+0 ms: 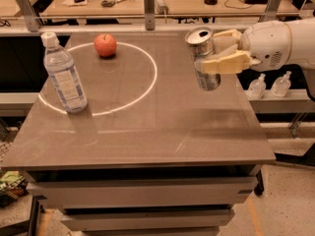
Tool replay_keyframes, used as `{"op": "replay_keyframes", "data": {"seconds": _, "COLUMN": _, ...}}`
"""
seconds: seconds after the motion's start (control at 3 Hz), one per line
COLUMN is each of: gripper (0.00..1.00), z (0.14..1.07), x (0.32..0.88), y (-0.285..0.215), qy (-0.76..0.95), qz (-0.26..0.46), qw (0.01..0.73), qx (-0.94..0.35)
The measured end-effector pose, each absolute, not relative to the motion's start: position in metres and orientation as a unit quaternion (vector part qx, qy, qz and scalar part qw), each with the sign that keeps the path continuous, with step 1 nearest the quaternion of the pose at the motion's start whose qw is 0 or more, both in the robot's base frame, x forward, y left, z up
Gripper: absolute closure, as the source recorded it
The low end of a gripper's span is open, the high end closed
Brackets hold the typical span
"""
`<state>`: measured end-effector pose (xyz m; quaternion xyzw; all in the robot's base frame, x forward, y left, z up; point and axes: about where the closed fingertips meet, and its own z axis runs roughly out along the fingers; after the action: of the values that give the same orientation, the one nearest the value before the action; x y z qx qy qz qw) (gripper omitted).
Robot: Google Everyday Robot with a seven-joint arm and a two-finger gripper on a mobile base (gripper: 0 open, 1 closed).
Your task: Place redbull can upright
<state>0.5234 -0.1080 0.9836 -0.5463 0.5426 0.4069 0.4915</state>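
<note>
The redbull can (pixel 204 58) is a slim silver can with its pull-tab top up. It hangs nearly upright, slightly tilted, above the right side of the brown table (pixel 147 132). My gripper (pixel 221 50) comes in from the right and is shut on the can's middle, with one tan finger (pixel 226 64) across its front. The can's base is a little above the tabletop.
A clear water bottle (pixel 64 75) with a white cap stands at the left, on a white circle line (pixel 150 77). A red apple (pixel 105 45) lies at the back inside the circle. Two small bottles (pixel 269 85) stand on a shelf off the right edge.
</note>
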Motion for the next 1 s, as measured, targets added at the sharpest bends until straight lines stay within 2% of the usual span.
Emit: {"op": "replay_keyframes", "data": {"seconds": 1.0, "gripper": 1.0, "z": 0.959, "x": 0.531, "y": -0.099, "qy": 0.547, "qz": 0.423, "qw": 0.505, "qx": -0.517}}
